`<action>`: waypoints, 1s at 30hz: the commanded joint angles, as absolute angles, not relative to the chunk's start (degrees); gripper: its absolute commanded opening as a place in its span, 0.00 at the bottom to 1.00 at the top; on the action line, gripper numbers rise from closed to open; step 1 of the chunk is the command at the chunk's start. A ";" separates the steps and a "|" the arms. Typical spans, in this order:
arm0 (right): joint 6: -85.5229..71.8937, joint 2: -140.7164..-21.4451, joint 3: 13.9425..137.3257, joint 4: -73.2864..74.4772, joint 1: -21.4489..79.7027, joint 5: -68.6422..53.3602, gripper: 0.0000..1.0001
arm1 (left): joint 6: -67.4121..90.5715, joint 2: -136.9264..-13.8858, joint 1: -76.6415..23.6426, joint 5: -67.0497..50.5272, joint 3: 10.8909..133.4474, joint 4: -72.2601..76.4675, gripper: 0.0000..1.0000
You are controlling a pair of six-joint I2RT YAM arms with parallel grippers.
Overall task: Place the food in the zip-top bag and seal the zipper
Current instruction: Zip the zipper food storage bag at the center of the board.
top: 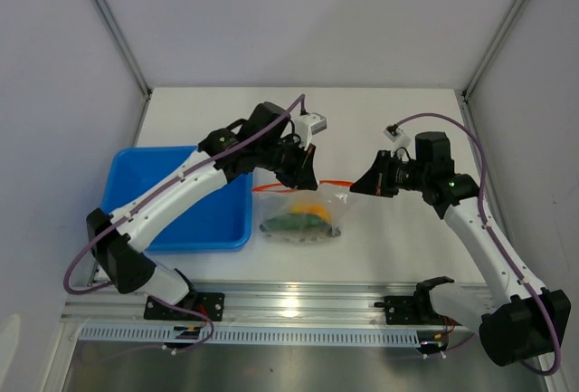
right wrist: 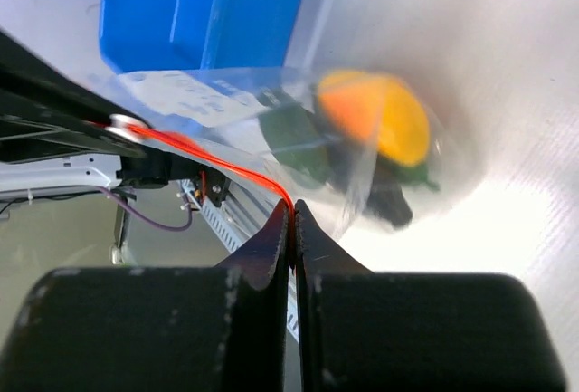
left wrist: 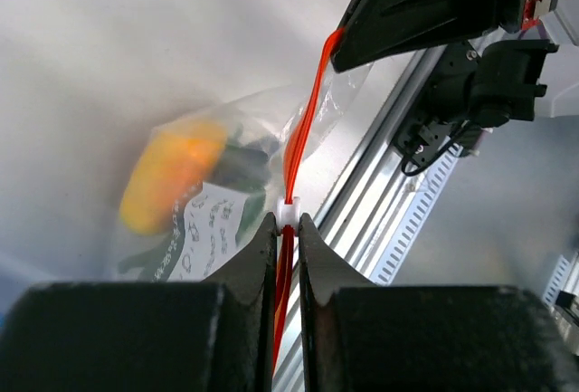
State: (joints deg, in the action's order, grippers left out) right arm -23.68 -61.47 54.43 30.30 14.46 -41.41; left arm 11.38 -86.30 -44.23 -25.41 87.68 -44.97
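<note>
The clear zip-top bag (top: 303, 214) hangs between my two grippers with its zipper (top: 335, 181) stretched along the top. Inside are the rounded yellow-orange food (top: 308, 208) and dark green pieces (top: 291, 224). My left gripper (top: 303, 177) is shut on the zipper's white slider (left wrist: 288, 212), with the orange-red zipper (left wrist: 306, 125) running away from its fingertips (left wrist: 287, 222). My right gripper (top: 355, 186) is shut on the other end of the zipper (right wrist: 213, 161), at the bag's corner (right wrist: 291, 206). The yellow-orange piece (right wrist: 380, 116) and green pieces (right wrist: 294, 134) show through the plastic.
The blue tray (top: 136, 179) sits left of the bag, partly under the left arm; it also shows in the right wrist view (right wrist: 199, 12). The aluminium rail (top: 308, 301) runs along the table's near edge. Grey walls enclose the table on three sides.
</note>
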 commanded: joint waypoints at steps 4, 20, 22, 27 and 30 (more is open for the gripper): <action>-21.62 -60.91 56.87 34.01 13.27 -35.60 0.00 | 9.49 -79.63 -43.59 -18.37 89.30 -48.60 0.01; -20.04 -61.87 58.71 35.86 12.48 -32.52 0.00 | 9.23 -71.11 -43.59 -12.13 79.63 -51.68 0.00; -19.51 -62.14 58.97 36.38 12.39 -32.08 0.00 | 9.49 -69.61 -43.59 -11.08 78.49 -51.77 0.01; -18.90 -63.28 59.76 37.18 12.22 -31.90 0.00 | 10.37 -66.10 -43.51 -8.01 74.62 -51.59 0.01; -18.72 -63.89 60.20 37.18 12.74 -31.82 0.00 | 10.63 -63.64 -43.51 -5.72 72.43 -51.33 0.00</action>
State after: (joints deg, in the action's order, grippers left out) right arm -20.64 -63.29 57.36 36.51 13.37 -35.40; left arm 10.48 -67.02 -44.16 -10.41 73.91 -49.98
